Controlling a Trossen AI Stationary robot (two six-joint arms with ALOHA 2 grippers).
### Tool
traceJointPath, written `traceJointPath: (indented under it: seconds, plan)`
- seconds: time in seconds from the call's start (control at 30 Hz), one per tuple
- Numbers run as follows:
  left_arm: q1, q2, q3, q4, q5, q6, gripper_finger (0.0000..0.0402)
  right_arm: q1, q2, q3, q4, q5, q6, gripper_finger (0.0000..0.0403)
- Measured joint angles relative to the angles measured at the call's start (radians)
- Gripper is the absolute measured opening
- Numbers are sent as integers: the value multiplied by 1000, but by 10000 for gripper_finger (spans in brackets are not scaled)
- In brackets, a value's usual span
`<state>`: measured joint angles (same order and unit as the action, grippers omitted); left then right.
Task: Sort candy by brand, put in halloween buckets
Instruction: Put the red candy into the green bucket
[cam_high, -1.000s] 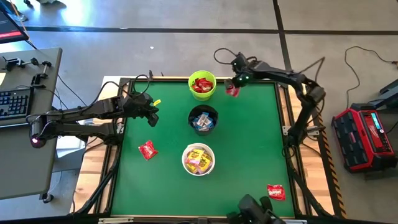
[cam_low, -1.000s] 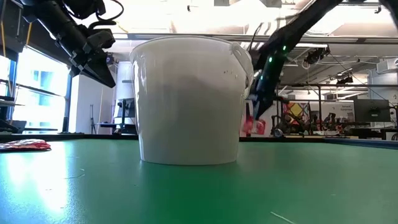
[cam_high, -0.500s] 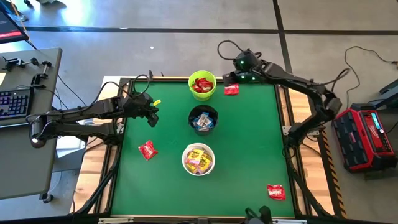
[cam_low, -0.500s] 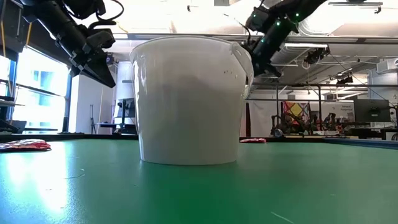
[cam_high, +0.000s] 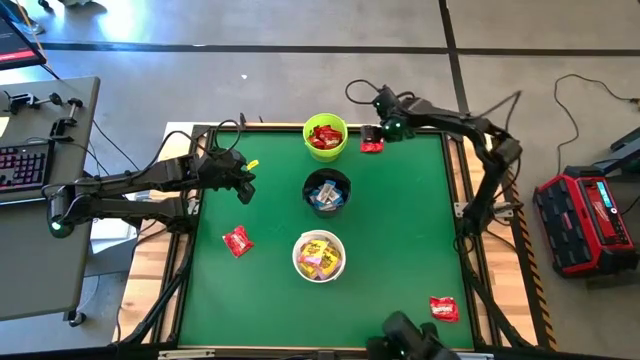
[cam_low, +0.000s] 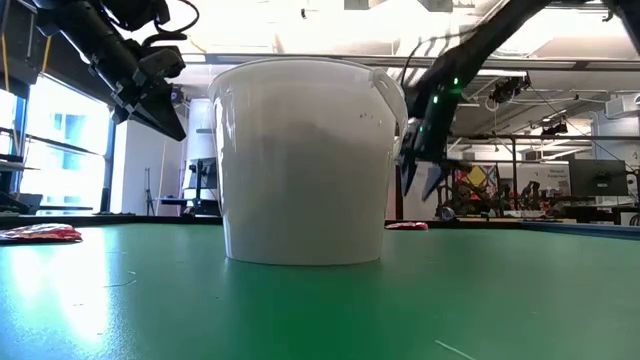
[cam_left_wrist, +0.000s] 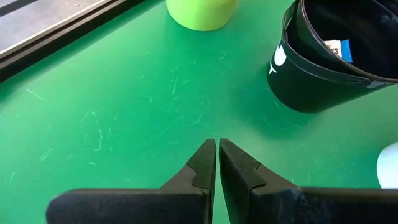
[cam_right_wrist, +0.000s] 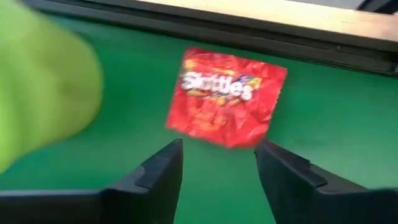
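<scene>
A red Skittles candy packet (cam_right_wrist: 227, 96) lies flat on the green table, just right of the lime green bucket (cam_high: 326, 135), which holds red candy. My right gripper (cam_right_wrist: 217, 168) hovers open a little above the packet (cam_high: 371, 145), one finger to each side, touching nothing; the low view shows its tips (cam_low: 420, 180) clear of the table. The black bucket (cam_high: 327, 191) holds blue-and-white candy, and the white bucket (cam_high: 319, 256) holds yellow candy. My left gripper (cam_left_wrist: 216, 155) hangs shut and empty above the table's left side (cam_high: 245, 182).
Two more red packets lie loose: one left of the white bucket (cam_high: 237, 241), one near the table's front right corner (cam_high: 443, 309). The three buckets stand in a row down the table's middle. A wooden frame (cam_high: 455, 150) borders the green mat.
The red packet that hung from my right gripper beside the green bucket has fallen flat onto the table. The right gripper rose toward the far edge, then came back down over the packet and opened.
</scene>
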<state>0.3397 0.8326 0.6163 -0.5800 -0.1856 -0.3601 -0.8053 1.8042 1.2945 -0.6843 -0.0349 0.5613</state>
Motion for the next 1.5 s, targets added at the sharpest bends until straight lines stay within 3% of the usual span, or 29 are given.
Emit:
traceJointPath:
  seconds: [0.33,0.8,0.93,1.17,1.5]
  plan:
    - [0,0,0,0,0,-14,11,-42,131,0,87,27,-19,204]
    - [0,0,0,0,0,-23,11,-45,182,2,120,63,-33,202]
    - [0,0,0,-3,0,-23,11,-37,187,3,132,66,-46,165]
    - [0,0,0,-7,0,-23,11,-36,188,3,150,64,-72,18]
    - [0,0,0,-7,0,-23,11,-40,159,-2,134,43,-73,3]
